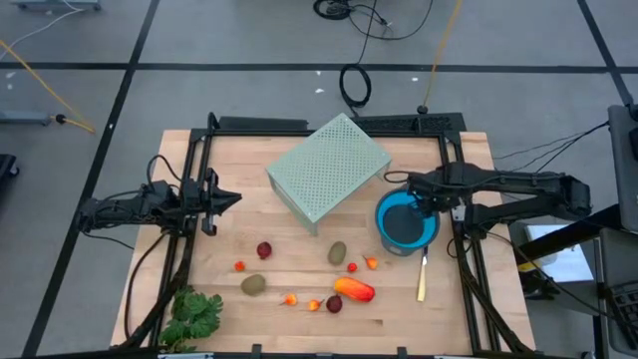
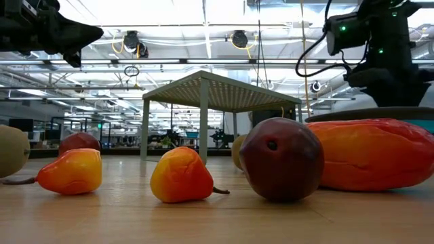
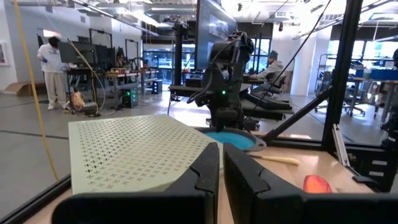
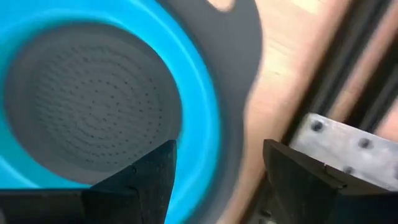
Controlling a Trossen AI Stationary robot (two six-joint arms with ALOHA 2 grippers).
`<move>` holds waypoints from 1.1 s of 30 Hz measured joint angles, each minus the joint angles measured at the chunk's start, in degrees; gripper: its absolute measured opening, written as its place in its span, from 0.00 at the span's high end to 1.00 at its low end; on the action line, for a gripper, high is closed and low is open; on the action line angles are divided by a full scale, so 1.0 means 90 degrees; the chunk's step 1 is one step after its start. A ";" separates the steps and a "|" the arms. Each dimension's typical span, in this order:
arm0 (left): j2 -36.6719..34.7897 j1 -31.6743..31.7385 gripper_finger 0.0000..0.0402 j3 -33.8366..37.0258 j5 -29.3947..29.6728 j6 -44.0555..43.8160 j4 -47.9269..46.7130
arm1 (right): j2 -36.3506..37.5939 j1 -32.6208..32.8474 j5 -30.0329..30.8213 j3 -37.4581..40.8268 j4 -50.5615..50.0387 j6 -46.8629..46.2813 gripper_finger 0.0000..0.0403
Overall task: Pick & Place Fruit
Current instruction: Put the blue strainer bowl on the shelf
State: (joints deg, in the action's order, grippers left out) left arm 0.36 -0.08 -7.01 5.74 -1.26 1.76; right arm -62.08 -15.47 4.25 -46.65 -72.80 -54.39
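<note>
The right gripper (image 1: pixel 427 202) hangs over the far rim of the round blue bowl with a grey perforated bottom (image 1: pixel 406 221). Its fingers (image 4: pixel 149 171) stand apart with nothing between them, and the bowl looks empty in the right wrist view. I judge it is moving in to grip the bowl's rim.

The left gripper (image 1: pixel 221 199) waits at the left edge of the light wooden table (image 1: pixel 239 160), aimed across at the pale green perforated box (image 1: pixel 328 166). Its fingers (image 3: pixel 202 171) are drawn almost together, only a thin slit between them, gripping nothing.

The toy fruit is scattered along the table's near half, in front of the box and left of the bowl, well apart from both grippers. The long orange-red piece (image 1: pixel 354 289) lies flat, its long axis running across the table and tilted a little, the redder end toward the right. Just beside it rests a dark red ball (image 1: pixel 334 304); another dark red ball (image 1: pixel 264 250) lies farther left. The two brown-green ovals (image 1: pixel 338 253) (image 1: pixel 253 285) lie on their sides; which way their ends point is hard to tell from above. Tiny orange pear shapes (image 2: pixel 180 176) lie with their stems level.

A slim yellow-handled knife (image 1: pixel 422 279) lies below the bowl, and a green leafy bunch (image 1: pixel 194 314) at the near left corner.
</note>
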 joint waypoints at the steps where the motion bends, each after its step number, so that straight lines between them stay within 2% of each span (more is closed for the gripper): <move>1: 0.0000 0.0000 0.95 0.0000 0.0000 0.0002 -0.0002 | 0.0002 -0.0038 -0.0007 0.0033 0.0113 -0.0003 0.42; 10: 0.0000 -0.0002 0.95 0.0000 0.0000 0.0000 -0.0007 | 0.0001 -0.0307 -0.0153 0.0605 0.0487 -0.0369 0.42; 17: 0.0000 -0.0002 0.95 0.0000 0.0036 -0.0002 -0.0005 | 0.0002 -0.0322 -0.0170 0.0684 0.0906 -0.0398 0.44; 24: 0.0000 0.0000 0.95 0.0000 0.0039 -0.0004 -0.0004 | 0.0002 -0.0322 -0.0126 0.0686 0.1121 -0.0377 0.58; 33: 0.0000 -0.0001 0.95 0.0000 0.0041 -0.0005 -0.0005 | 0.0006 -0.0320 -0.0078 0.0686 0.1045 -0.0351 0.86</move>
State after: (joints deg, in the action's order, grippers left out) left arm 0.36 -0.09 -7.01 6.11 -1.30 1.72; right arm -62.02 -18.35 3.55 -40.47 -63.39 -57.55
